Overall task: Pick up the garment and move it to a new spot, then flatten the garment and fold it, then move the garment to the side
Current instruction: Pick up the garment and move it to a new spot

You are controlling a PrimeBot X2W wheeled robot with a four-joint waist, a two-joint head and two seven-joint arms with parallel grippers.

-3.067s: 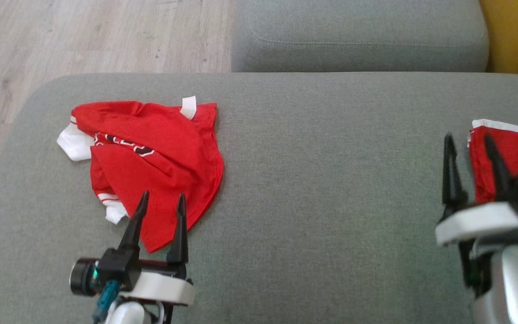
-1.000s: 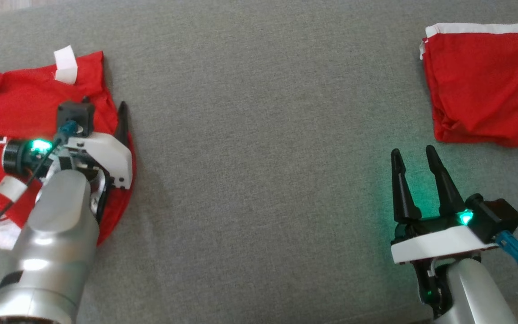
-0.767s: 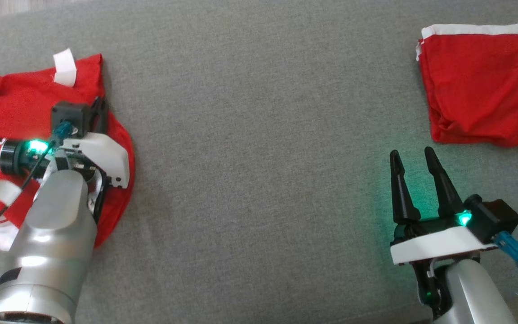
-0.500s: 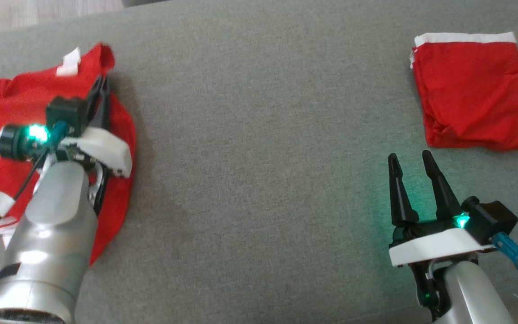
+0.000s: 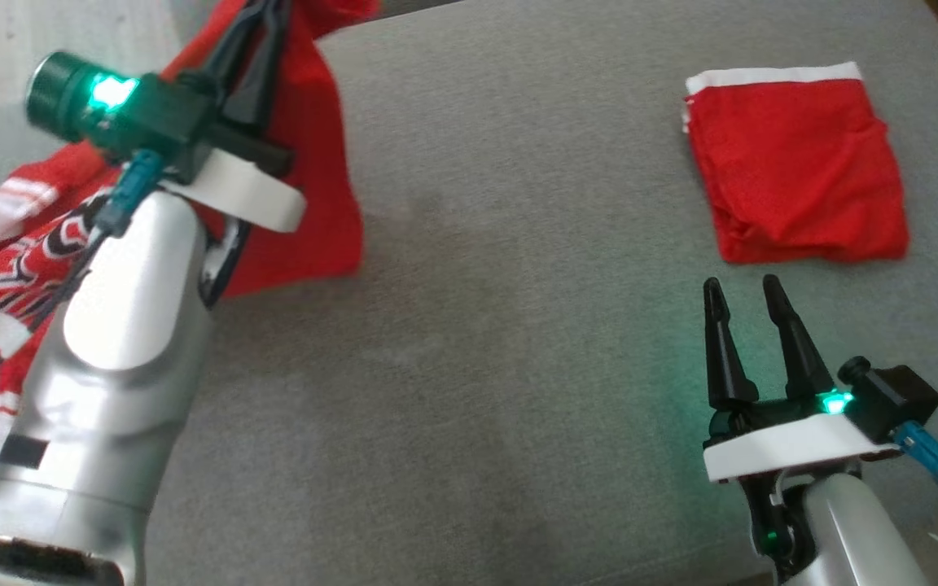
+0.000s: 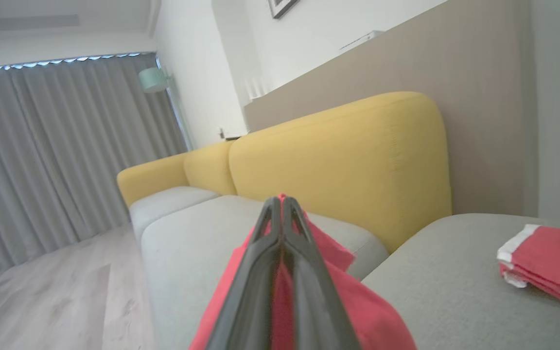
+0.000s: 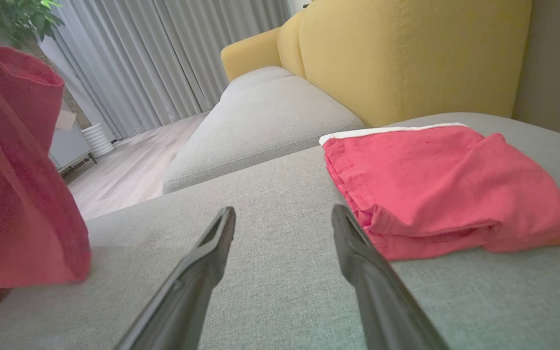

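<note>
The garment [image 5: 314,163] is a crumpled red jersey with white trim and a dark print. It hangs from my left gripper [image 5: 261,12] at the upper left of the head view, raised off the grey sofa seat [image 5: 501,325]. Its lower folds trail beside my left forearm. In the left wrist view, the left gripper [image 6: 280,201] is shut with red garment [image 6: 377,321] cloth pinched between its fingers. My right gripper [image 5: 740,285] stands open and holds nothing at the lower right. The right wrist view has the right gripper [image 7: 282,214] over bare seat and the hanging garment [image 7: 12,194] at its left.
A second red cloth, folded with a white band [image 5: 795,163], lies on the seat just beyond my right gripper, also seen as the folded cloth [image 7: 445,184] [image 6: 547,262]. A yellow backrest [image 6: 338,155] stands behind. Wood floor [image 6: 42,301] lies past the seat's left edge.
My left gripper shut on the garment's edge and lifted it up off the seat. The right gripper stayed open and moved lower. The head view has shifted a little.
</note>
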